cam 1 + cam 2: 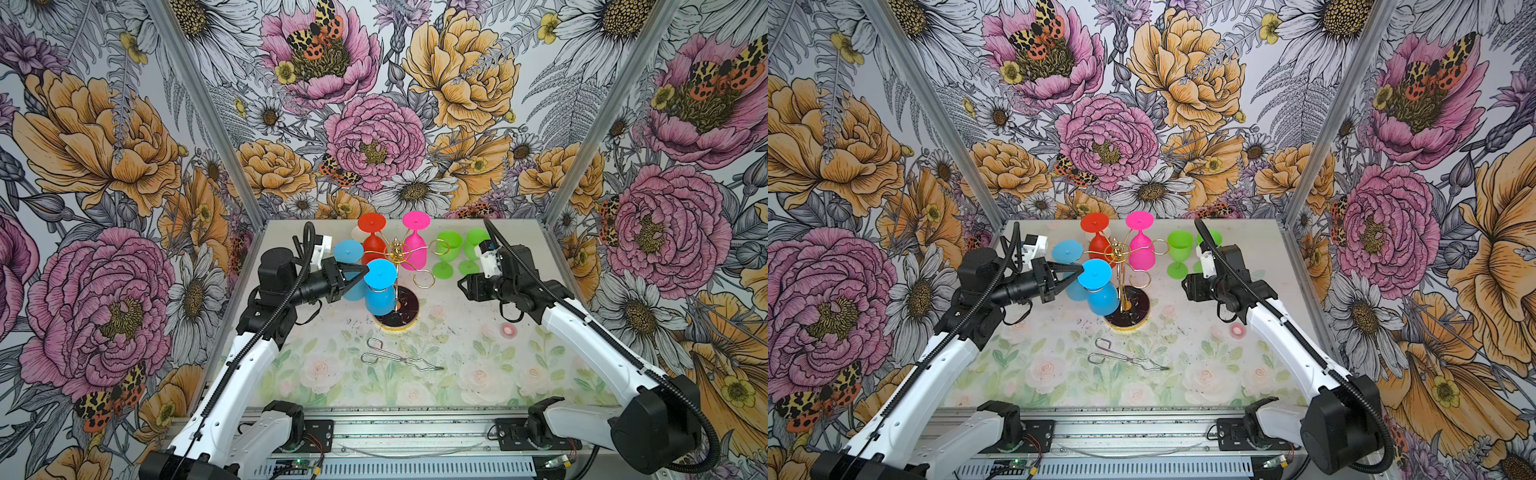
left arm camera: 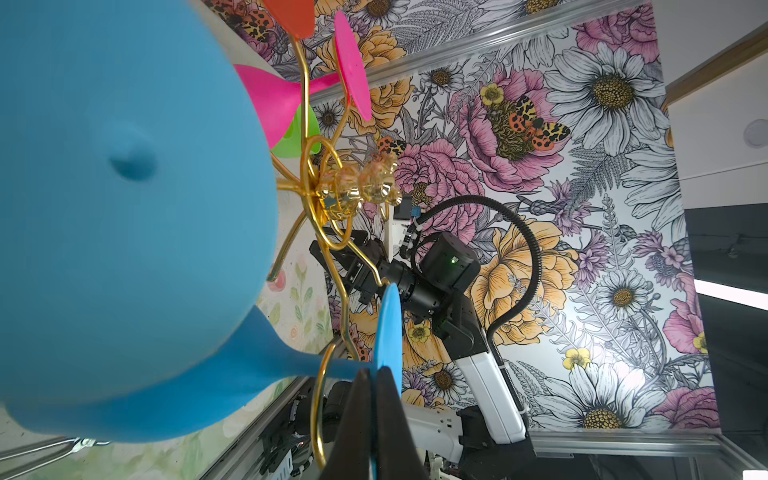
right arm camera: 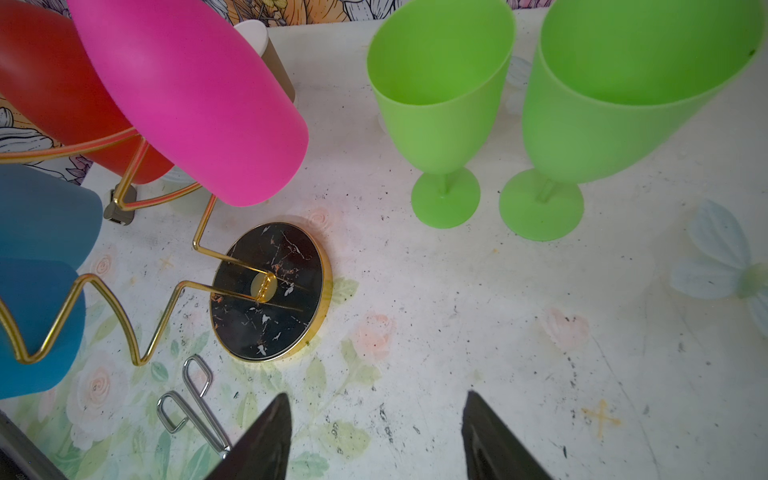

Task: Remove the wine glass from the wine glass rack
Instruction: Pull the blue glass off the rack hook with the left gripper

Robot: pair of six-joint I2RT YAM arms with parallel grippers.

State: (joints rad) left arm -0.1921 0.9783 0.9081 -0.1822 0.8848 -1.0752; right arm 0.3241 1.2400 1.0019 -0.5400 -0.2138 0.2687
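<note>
The gold wine glass rack (image 1: 398,254) stands mid-table on its round black base (image 3: 266,291). Several wine glasses hang on it upside down. At the front hangs a blue wine glass (image 1: 380,297), its stem through a gold loop (image 2: 321,399). My left gripper (image 1: 365,270) is shut on the rim of that glass's flat foot (image 2: 388,324); in both top views the tips meet the foot's left edge (image 1: 1096,274). My right gripper (image 3: 376,399) hangs open and empty above the table, right of the rack (image 1: 1127,286).
A second blue glass (image 1: 348,254), a red one (image 1: 372,239) and a pink one (image 1: 415,243) also hang on the rack. Two green glasses (image 1: 449,249) (image 3: 623,104) stand upright at the back right. Steel wire tongs (image 1: 399,357) lie in front of the base. A small pink ring (image 1: 508,330) lies under the right arm.
</note>
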